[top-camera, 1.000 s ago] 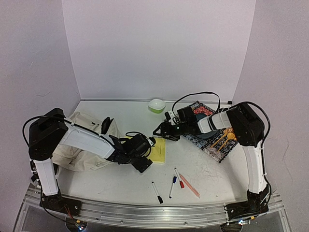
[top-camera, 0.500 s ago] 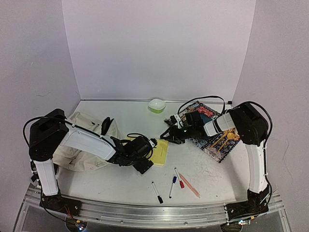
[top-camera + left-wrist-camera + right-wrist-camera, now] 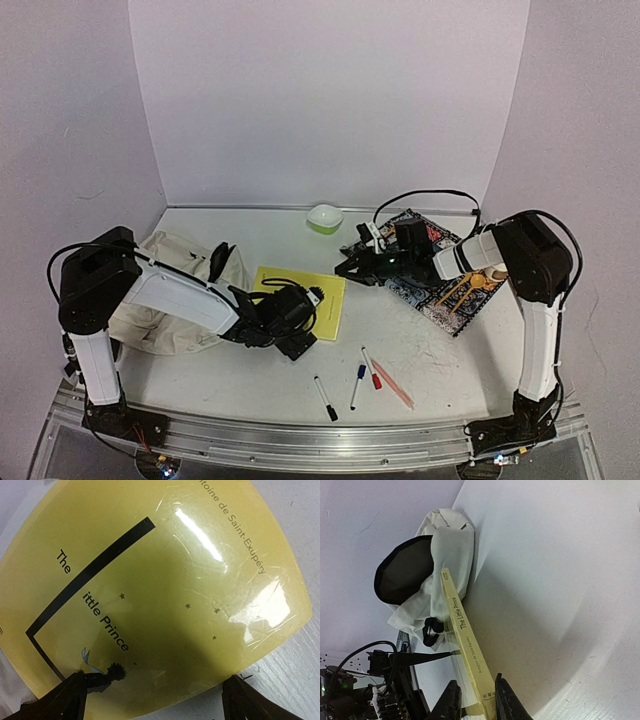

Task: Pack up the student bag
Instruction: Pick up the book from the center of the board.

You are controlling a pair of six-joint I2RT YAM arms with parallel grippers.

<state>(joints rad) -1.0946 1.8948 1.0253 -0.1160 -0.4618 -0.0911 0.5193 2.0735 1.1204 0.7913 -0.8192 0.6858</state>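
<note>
1. My right hand (image 3: 477, 690): narrow, with one finger on each face of a thin yellow paperback book (image 3: 165, 580), pinching it at the spine edge. The spine reads "The Little Prince".
2. My left hand (image 3: 156, 690): jaws wide and holding nothing. It hangs over the yellow book's near edge, with the cover filling the view between the fingers.
3. The yellow book sits mid-tabletop (image 3: 250, 375) between both hands. The right hand is at its 2 o'clock corner and the left hand at its 6 o'clock edge.
4. The soft cream fabric backpack with black straps (image 3: 170, 290) is slumped at 9 o'clock of the yellow book, near the left wall. Its dark mouth faces the book, and the book's far-left corner is just beside it.
5. A small round green-and-white bowl (image 3: 324, 217) is at 12 o'clock by the back wall.
6. A dark multicolour patterned cloth (image 3: 445, 290) is at 3 o'clock, partly under my right arm.
7. At 5 o'clock of the yellow book, loose on the tabletop:
   - a black-capped white marker (image 3: 325, 397)
   - a blue-capped white marker (image 3: 357, 386)
   - a red-capped white marker (image 3: 371, 370)
   - a pink pen (image 3: 392, 384)
</note>
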